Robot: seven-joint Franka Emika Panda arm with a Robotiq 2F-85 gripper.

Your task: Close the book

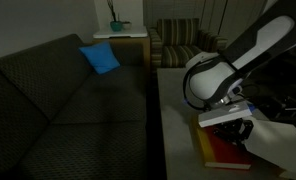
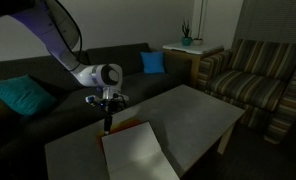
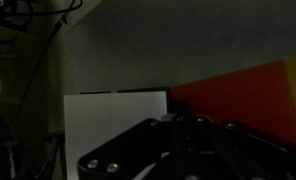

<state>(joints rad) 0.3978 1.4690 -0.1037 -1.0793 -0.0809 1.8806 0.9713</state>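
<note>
The book lies open on the pale table (image 2: pixel 203 115). Its red cover (image 2: pixel 131 127) with a yellow edge is beside the white page (image 2: pixel 138 155). In an exterior view the red cover (image 1: pixel 221 152) lies below the arm and the white pages (image 1: pixel 281 130) spread beyond it. The wrist view shows the white page (image 3: pixel 113 125) and the red cover (image 3: pixel 238 92). My gripper (image 2: pixel 107 124) points down at a slant at the red cover's far edge and also shows in an exterior view (image 1: pixel 235 127). Its fingers (image 3: pixel 186 122) look pressed together, and the dark picture shows the white page's edge held.
A dark sofa (image 1: pixel 58 100) with a blue cushion (image 1: pixel 100 58) runs along one side of the table. A teal cushion (image 2: pixel 23 96) lies on it. A striped armchair (image 2: pixel 258 75) and a side table with a plant (image 2: pixel 186 42) stand beyond.
</note>
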